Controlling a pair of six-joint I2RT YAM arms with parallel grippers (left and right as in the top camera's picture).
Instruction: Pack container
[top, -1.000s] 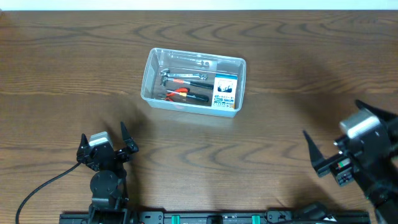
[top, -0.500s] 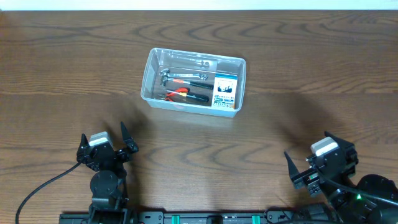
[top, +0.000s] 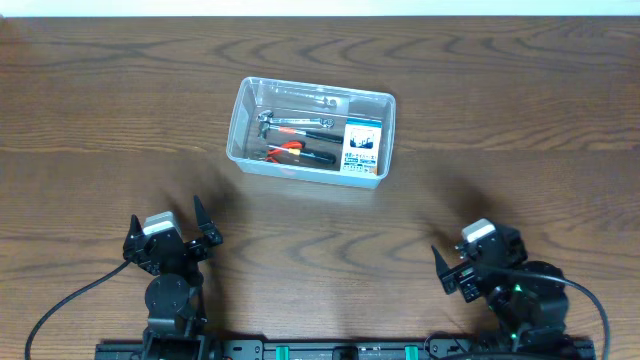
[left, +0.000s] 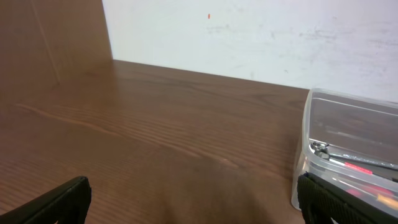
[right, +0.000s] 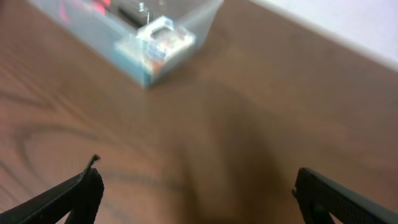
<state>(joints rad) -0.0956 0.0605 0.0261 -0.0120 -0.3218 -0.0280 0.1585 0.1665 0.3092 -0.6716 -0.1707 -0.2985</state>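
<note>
The clear plastic container (top: 240, 120) stands on the wooden table at centre back. Inside it lie red-handled pliers (top: 290, 150), metal wrenches (top: 295, 122) and a blue-and-white printed box (top: 362, 146). The container also shows at the right edge of the left wrist view (left: 348, 124) and, blurred, at the top left of the right wrist view (right: 186, 37). My left gripper (top: 168, 235) is open and empty near the front left edge. My right gripper (top: 470, 262) is open and empty near the front right edge. Both are far from the container.
A white wall (left: 249, 37) rises behind the table's far edge. A black cable (top: 70, 300) runs from the left arm's wrist toward the front left.
My right arm has drawn back left and down toward its base at the front edge. The left arm and the container have not moved.
</note>
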